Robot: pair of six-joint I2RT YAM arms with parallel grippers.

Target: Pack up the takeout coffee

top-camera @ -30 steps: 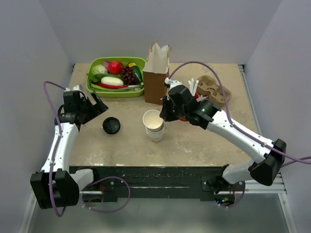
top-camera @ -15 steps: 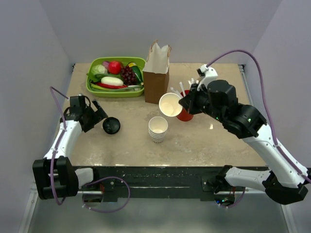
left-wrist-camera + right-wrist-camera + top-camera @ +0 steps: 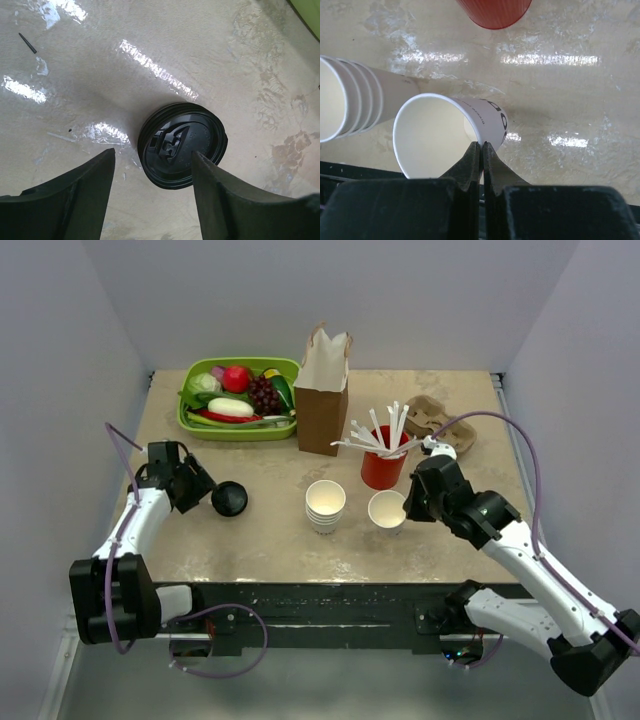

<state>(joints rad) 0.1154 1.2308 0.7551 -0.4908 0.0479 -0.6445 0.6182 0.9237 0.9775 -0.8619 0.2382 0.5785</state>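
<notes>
No takeout coffee with its lid on shows in any view. A loose black sip lid [image 3: 229,499] lies flat on the table at the left. My left gripper [image 3: 205,490] is open low over it, and the lid [image 3: 182,145] sits beyond the fingertips, its right side behind the right finger [image 3: 225,200]. My right gripper [image 3: 408,505] is shut on the rim of a single lidless white paper cup [image 3: 386,510], right of the stack of cups [image 3: 325,502]. In the right wrist view the jaws [image 3: 481,144] pinch the wall of the cup [image 3: 435,135].
A red cup of white stirrers [image 3: 383,470] stands just behind the held cup. A brown paper bag [image 3: 322,390] stands open at the back centre, a green tray [image 3: 240,433] of toy food to its left, and a cardboard cup carrier [image 3: 440,420] at the back right.
My right arm lifted one cup off the stack, swung it right and lowered it beside the stack. My left gripper moved down to the black lid and its jaws narrowed.
</notes>
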